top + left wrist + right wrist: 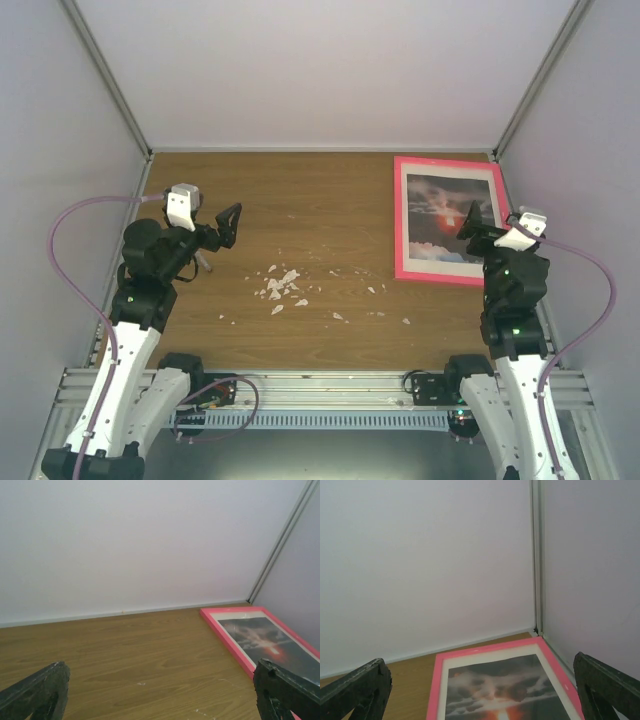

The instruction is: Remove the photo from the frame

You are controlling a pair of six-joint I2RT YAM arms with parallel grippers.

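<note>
Nothing done yet: your photo (440, 210) sits face up in the frame (399, 220) at two o'clock. Left claw (230, 225) and right claw (472, 222) both released, empty.

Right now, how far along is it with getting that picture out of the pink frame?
Barely begun. Done: nothing; the photo lies inside the frame, face up on the table. In hand: the right tool hangs open and empty above the photo; the left tool, also open, is far off to the left. Left: free the photo and lift it out.
</note>
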